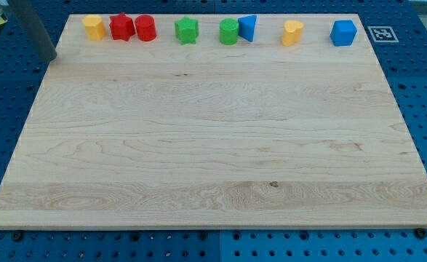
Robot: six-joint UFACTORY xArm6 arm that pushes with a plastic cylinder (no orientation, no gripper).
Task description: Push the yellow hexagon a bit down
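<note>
The yellow hexagon (93, 27) sits at the top left corner of the wooden board (213, 145), first in a row of blocks along the top edge. My tip (49, 60) is at the board's left edge, to the left of and below the yellow hexagon, about a block's width clear of it. The rod rises from the tip toward the view's top left.
Right of the hexagon along the top edge stand a red star (121, 28), a red cylinder (145, 28), a green star (187, 30), a green cylinder (229, 32), a blue triangle (248, 28), a second yellow block (292, 33) and a blue block (342, 33).
</note>
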